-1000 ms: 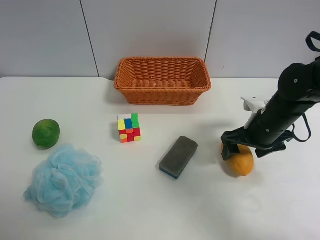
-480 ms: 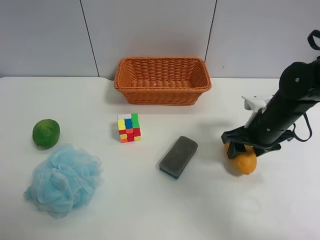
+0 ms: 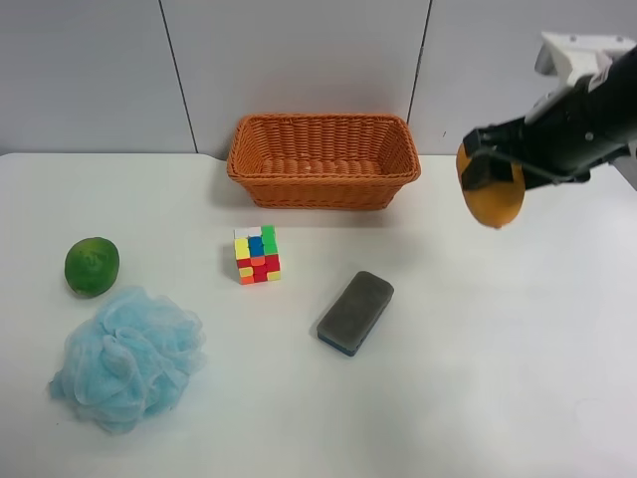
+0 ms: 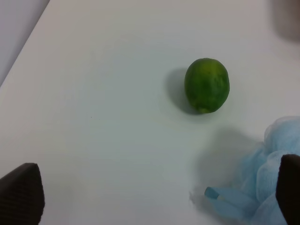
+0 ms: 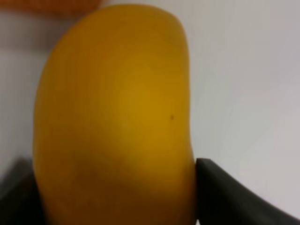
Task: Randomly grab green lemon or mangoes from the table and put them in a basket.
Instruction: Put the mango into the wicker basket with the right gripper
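White table (image 3: 478,398) under a grey panelled wall, and the action is happening up at the far side. The right gripper (image 3: 495,171) is carrying the mango (image 3: 493,199) through the air, clear of the tabletop. It is hanging off the end of the basket (image 3: 323,189) at the exterior view's right, near the rim but not over it yet. The jaws are pinching the fruit on both sides, and the wrist view is showing yellow skin filling the gap between the two dark fingers.

The left gripper (image 4: 154,192) is hovering with its fingers spread wide and nothing between them, looking down at the green lemon (image 3: 92,266). That is sitting on the table just beside the blue pouf (image 3: 126,357), well apart from the basket.

Now the risks. That mango looks smooth, and a good part of it is dangling below the grip, so I'm thinking a quick swing could let it slide out. Letting go too soon would be dropping it on the table outside the basket. Coming in too low, the hanging end could be clipping the wicker rim and shoving the basket. The cube (image 3: 257,255) and sponge (image 3: 355,313) are lying well out of the way.
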